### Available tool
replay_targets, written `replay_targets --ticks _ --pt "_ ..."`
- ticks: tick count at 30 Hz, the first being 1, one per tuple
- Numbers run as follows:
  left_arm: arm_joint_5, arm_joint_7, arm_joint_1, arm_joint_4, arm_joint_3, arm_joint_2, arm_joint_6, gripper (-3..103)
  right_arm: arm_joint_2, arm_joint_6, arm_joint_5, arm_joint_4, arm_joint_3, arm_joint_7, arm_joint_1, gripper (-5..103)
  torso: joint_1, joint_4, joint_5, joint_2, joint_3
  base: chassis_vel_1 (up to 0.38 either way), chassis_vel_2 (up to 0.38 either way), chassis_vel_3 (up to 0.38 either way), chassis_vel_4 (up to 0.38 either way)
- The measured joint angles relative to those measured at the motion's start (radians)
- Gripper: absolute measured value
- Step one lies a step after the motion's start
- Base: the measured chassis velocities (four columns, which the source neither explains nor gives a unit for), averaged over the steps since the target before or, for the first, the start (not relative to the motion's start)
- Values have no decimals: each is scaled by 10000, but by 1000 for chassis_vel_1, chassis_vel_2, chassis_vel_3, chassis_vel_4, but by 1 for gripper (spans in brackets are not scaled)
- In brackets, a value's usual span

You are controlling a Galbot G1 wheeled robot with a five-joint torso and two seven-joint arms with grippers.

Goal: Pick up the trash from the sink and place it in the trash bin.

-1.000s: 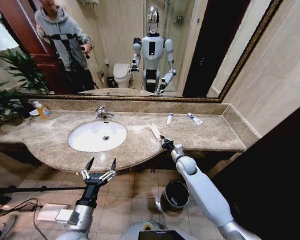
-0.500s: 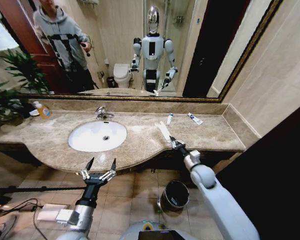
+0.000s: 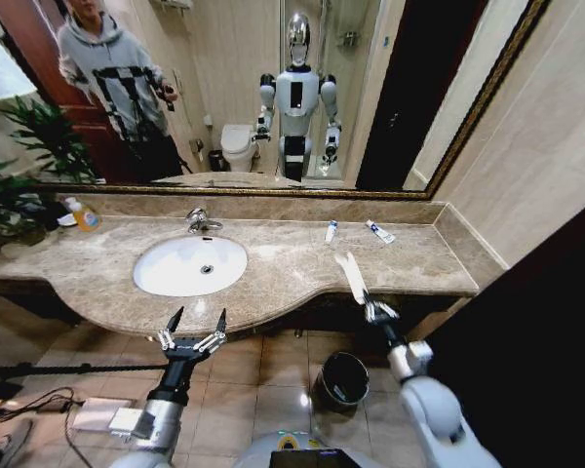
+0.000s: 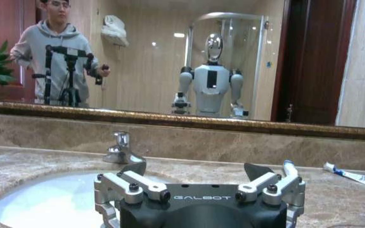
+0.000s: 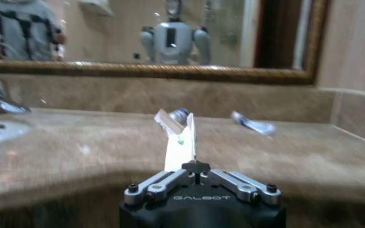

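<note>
My right gripper (image 3: 373,308) is shut on the long white wrapper (image 3: 351,275), which sticks up from its tips just in front of the counter's front edge. The right wrist view has the wrapper (image 5: 182,140) standing upright out of the shut gripper (image 5: 197,166). The black trash bin (image 3: 342,380) stands on the floor below, slightly left of that gripper. Two white tubes (image 3: 331,231) (image 3: 378,231) lie on the countertop near the mirror. The white oval sink (image 3: 190,265) is to the left. My left gripper (image 3: 193,330) hangs open in front of the counter, below the sink.
A chrome faucet (image 3: 199,220) stands behind the basin and a yellow soap bottle (image 3: 83,214) sits at the far left of the marble countertop (image 3: 419,263). A plant (image 3: 19,166) fills the left corner. Cables lie on the tiled floor (image 3: 244,390) at lower left.
My right gripper has carried the wrapper off the countertop, moving right and back toward me, past the counter's front edge. The left arm has stayed still.
</note>
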Motion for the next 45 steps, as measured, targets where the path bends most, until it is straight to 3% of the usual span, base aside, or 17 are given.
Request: replay_targets --ticks 6,17,21,22,26,29,35,45 --pt "0 1 0 0 0 -1 0 100 876 1292 -946 -638 231 16 -1109 0 0 1 0 0 0 0 0 0 0" --pt "0 1 0 0 0 0 0 100 850 2193 -1954 -2602 23 116 -1310 0 1 0 1 -1 1 0 0 0 0" --pt "0 1 0 0 0 -1 0 100 628 2037 -1934 -3964 -124 -242 -830 0 1 1 0 -1 1 0 0 0 0" --pt "-1 0 0 0 0 -1 0 100 529 1619 -1635 -4799 -215 -668 -419 0 1 2 3 -1 1 0 0 0 0" --pt "0 1 0 0 0 0 0 100 413 1067 -1359 -5807 -300 -1123 220 0 1 0 3 -1 2 0 0 0 0" --pt "0 2 0 0 0 0 0 100 207 366 -1365 -7563 -472 -1590 1606 0 1 1 3 -2 2 0 0 0 0" --pt "0 2 0 0 0 -1 -1 100 137 10 -1991 -9541 -613 -1687 3257 0 3 2 2 -2 3 0 0 0 0" --pt "0 1 0 0 0 -1 0 100 21 67 -2416 -11937 -657 -1814 4813 0 3 1 2 -2 3 0 0 0 0"
